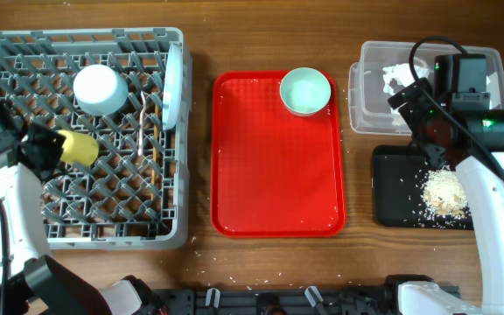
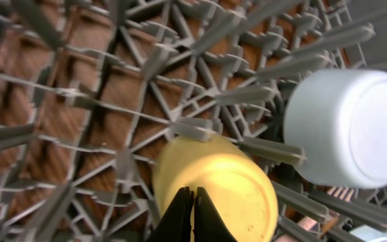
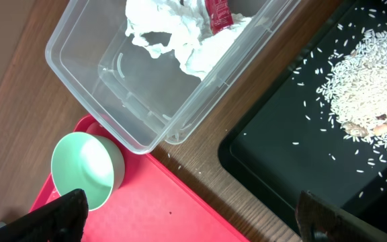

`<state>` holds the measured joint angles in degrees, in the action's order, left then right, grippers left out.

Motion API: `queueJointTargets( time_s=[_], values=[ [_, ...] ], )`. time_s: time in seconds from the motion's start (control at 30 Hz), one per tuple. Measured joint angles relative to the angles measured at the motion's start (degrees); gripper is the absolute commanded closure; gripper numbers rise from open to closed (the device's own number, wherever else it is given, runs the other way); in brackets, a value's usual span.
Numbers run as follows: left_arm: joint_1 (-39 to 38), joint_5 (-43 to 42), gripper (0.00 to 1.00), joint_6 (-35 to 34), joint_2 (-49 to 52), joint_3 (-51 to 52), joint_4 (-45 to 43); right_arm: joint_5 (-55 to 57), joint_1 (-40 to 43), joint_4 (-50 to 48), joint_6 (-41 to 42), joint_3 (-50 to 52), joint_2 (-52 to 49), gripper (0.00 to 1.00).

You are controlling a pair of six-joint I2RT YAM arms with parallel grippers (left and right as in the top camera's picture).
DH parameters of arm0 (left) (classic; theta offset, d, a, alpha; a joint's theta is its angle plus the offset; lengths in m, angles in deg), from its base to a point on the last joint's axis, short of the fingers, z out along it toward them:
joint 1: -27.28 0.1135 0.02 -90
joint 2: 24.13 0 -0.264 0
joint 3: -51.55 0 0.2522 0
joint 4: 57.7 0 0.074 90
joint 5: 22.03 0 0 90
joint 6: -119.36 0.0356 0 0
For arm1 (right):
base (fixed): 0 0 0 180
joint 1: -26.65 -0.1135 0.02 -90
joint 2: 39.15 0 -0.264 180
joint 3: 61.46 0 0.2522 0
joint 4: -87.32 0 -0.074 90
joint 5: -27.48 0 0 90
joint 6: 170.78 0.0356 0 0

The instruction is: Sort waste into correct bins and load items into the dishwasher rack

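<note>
The grey dishwasher rack (image 1: 24, 219) holds an upturned pale blue bowl (image 1: 101, 89), a plate on edge (image 1: 174, 85), a white fork (image 1: 138, 127) and chopsticks (image 1: 153, 166). My left gripper (image 1: 44, 145) is over the rack's left side. In the left wrist view its fingers (image 2: 193, 215) are pressed together on the yellow cup (image 2: 227, 181), with the bowl (image 2: 355, 128) beside it. My right gripper (image 3: 193, 215) is wide open and empty above the clear tub's (image 3: 113, 74) corner. The light green bowl (image 3: 86, 171) stands on the red tray. Tissue (image 3: 180, 40) and a red wrapper (image 3: 219, 13) lie in the tub.
The red serving tray (image 1: 278, 175) lies in the middle, with the green bowl (image 1: 304, 91) at its far right corner. The black tray (image 1: 401, 188) at the right holds beige food scraps (image 1: 444, 192), with grains scattered around. The clear tub (image 1: 370, 87) stands behind it.
</note>
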<state>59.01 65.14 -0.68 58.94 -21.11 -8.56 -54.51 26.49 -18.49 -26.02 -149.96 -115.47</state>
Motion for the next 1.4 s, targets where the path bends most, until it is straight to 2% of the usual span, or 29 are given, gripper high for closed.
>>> queueJointTargets(
  time_s=[0.13, 0.27, 0.3, 0.33, 0.37, 0.4, 0.43, 0.47, 0.5, 0.53, 0.6, 0.67, 0.73, 0.8, 0.87, 0.9, 0.97, 1.0, 1.03, 1.07, 1.13, 1.17, 1.2, 1.23, 1.3, 1.4],
  values=[
    [1.4, -0.5, 0.96, -0.3, -1.0, 0.0, 0.9, 0.0, 0.0, 0.0, 0.0, 0.0, 0.0, 0.00],
    [1.4, -7.2, 0.91, -0.3, -6.9, 0.0, 1.0, 0.0, 0.0, 0.0, 0.0, 0.0, 0.0, 0.00],
    [1.4, -12.2, 0.87, -0.4, -9.9, 0.0, 1.0, 0.0, 0.0, 0.0, 0.0, 0.0, 0.0, 0.00],
    [1.4, -16.4, 0.78, -0.5, -11.8, 0.0, 1.0, 0.0, 0.0, 0.0, 0.0, 0.0, 0.0, 0.00],
    [1.4, -21.1, 0.34, -0.5, -13.3, 0.0, 0.8, 0.0, 0.0, 0.0, 0.0, 0.0, 0.0, 0.00],
    [0.4, -31.2, 0.01, -0.5, -14.8, 0.0, -1.5, 0.0, 0.0, 0.0, 0.0, 0.0, 0.0, 0.00],
    [-2.5, -40.5, 0.01, 0.7, -15.2, 0.4, -7.6, 0.0, 0.0, 0.0, 0.0, 0.0, 0.0, 0.00],
    [-8.9, -48.3, 0.00, 1.7, -15.2, 0.2, -13.9, 0.0, 0.0, 0.2, 0.0, 0.0, 0.0, 0.00],
    [-16.5, -53.0, 0.01, 2.4, -15.2, -0.1, -16.6, 0.0, 0.0, 0.0, 0.0, 0.0, 0.0, 0.00],
    [-22.3, -54.1, 0.01, 2.9, -15.2, -0.3, -17.5, 0.0, 0.0, 0.0, 0.0, 0.0, 0.0, 0.00],
    [-37.8, -48.7, 0.00, 5.1, -14.8, -3.3, -15.7, 0.0, 0.0, 0.0, 0.0, 0.0, 0.0, 0.00],
    [-53.5, -34.2, 0.00, 9.7, -12.7, -10.8, -10.4, 0.0, 0.0, 0.0, 0.0, 0.0, 0.0, 0.00],
    [-60.6, -23.5, 0.00, 14.8, -8.5, -17.2, -3.7, 0.0, 0.0, 0.1, 0.0, 0.0, -0.1, 0.00],
    [-63.3, -19.0, 0.00, 18.8, 0.4, -28.6, 11.1, 0.0, 0.0, 0.0, 0.0, 0.0, -0.1, 0.00],
    [-64.5, -16.4, 0.00, 23.9, 12.2, -39.0, 21.6, 0.0, 0.0, 0.0, 0.0, 0.0, -0.1, 0.00],
    [-64.5, -15.6, 0.00, 26.3, 16.7, -42.1, 23.6, 0.0, 0.0, 0.0, 0.0, 0.0, -0.1, 0.00],
    [-64.5, -14.6, 0.03, 29.0, 23.4, -44.4, 19.0, 0.0, 0.0, 0.1, 0.0, 0.0, -0.1, 0.00],
    [-64.5, -14.5, 0.08, 29.8, 25.4, -44.5, 15.3, 0.0, 0.0, 0.0, 0.0, 0.0, -0.1, 0.00],
    [-64.6, -15.1, 0.24, 30.3, 26.6, -44.6, 12.2, 0.0, 0.0, 0.1, 0.0, 0.0, -0.1, 0.00],
    [-64.7, -15.7, 0.25, 30.4, 27.1, -44.7, 10.2, 0.0, 0.0, -0.1, 0.0, 0.0, -0.2, 0.00],
    [-65.7, -17.0, 0.16, 31.6, 29.0, -45.3, 4.5, 0.0, 0.0, 0.0, 0.0, 0.0, -0.2, 0.00],
    [-66.8, -17.6, 0.15, 33.3, 31.1, -45.5, 1.4, 0.0, 0.0, 0.0, 0.0, 0.0, -0.2, 0.00],
    [-67.6, -17.9, 0.18, 34.8, 32.6, -45.5, 0.4, 0.0, 0.0, 0.0, 0.0, 0.0, -0.2, 0.00],
    [-68.7, -18.1, 0.30, 37.6, 35.7, -45.5, -1.7, 0.0, 0.0, 0.0, 0.0, 0.0, -0.2, 0.00],
    [-70.5, -17.1, 0.28, 41.3, 40.6, -45.5, -4.1, 0.0, 0.0, 0.0, 0.0, 0.0, -0.2, 0.00],
    [-71.4, -12.9, 0.29, 43.3, 45.1, -45.5, -5.9, 0.0, 0.0, 0.0, 0.0, 0.0, -0.2, 0.00]
  ],
)
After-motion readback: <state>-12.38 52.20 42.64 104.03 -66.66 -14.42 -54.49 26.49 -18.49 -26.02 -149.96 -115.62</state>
